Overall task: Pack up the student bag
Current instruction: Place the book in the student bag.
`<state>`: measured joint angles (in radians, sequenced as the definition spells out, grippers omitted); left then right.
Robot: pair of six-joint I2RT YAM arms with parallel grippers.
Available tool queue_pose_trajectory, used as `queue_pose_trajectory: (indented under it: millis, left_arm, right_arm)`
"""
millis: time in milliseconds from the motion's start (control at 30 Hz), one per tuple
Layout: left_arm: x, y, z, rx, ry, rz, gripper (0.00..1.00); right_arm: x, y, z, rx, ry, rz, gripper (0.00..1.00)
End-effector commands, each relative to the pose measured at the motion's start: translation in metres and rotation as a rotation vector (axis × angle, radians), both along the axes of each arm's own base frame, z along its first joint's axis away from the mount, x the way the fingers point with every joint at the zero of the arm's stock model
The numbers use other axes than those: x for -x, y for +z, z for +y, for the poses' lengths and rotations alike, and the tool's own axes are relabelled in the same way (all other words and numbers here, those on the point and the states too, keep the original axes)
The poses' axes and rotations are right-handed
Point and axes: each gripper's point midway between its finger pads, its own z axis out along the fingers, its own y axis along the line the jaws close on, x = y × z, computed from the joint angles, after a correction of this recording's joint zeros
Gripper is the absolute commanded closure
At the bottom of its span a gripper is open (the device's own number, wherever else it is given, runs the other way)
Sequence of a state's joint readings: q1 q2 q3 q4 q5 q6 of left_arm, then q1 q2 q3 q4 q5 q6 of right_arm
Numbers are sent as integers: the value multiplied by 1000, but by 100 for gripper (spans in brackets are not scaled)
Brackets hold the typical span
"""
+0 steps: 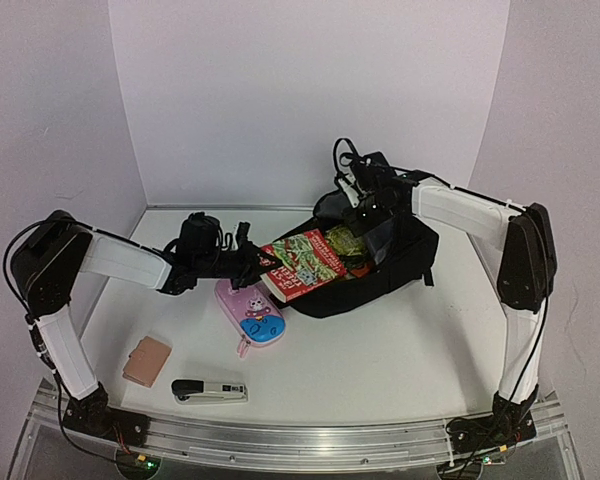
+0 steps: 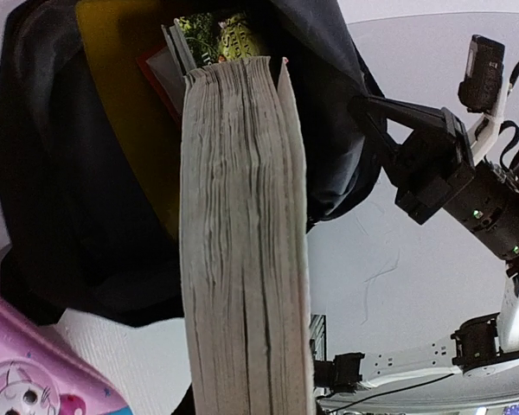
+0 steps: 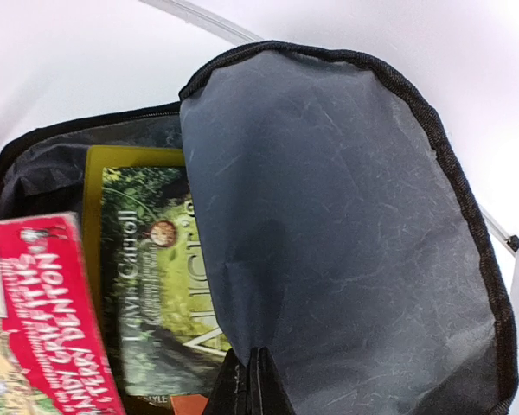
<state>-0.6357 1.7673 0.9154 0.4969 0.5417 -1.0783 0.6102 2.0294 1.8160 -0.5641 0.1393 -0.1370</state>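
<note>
The student bag (image 1: 395,272) is a big black backpack lying at the table's back right, its mouth facing left. My right gripper (image 1: 368,214) is shut on the bag's grey-lined flap (image 3: 329,216) and holds it up, fingertips (image 3: 247,373) pinched on the fabric's edge. Inside lies a green and yellow book (image 3: 147,285). My left gripper (image 1: 252,258) is shut on a thick red book (image 1: 302,262), whose far end sits in the bag's mouth. In the left wrist view the book's page edge (image 2: 242,242) fills the middle and hides my fingers.
A pink cartoon pencil case (image 1: 250,312) lies just in front of the red book. A black and silver stapler (image 1: 210,390) and a small brown wallet-like item (image 1: 146,360) lie near the front left edge. White walls enclose the table.
</note>
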Motion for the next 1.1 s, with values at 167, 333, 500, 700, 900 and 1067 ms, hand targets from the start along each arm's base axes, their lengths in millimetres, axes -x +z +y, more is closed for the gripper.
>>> queue_pose_trajectory:
  millis: [167,333,500,700,900,1067]
  left_arm:
    - [-56,58,-54,208,-54,-114,100]
    - [-79,41,-61,238,-20,-37,100]
    - [-97,23,-37,313,55,35,100]
    - [-101,29,-48,270,30,12,100]
    - [-114,30,-87,213,-27,37,100]
    - [-125,16,-98,176,-14,79,96]
  right_arm:
    - [26,38,28,-201,83,22,100]
    - [34,37,30,-226,100,49,100]
    - [38,42,28,-221,107,39,100]
    - [42,46,29,-235,123,45,100]
    - [42,43,32,-243,127,59,100]
    - [41,41,33,-246,124,64,100]
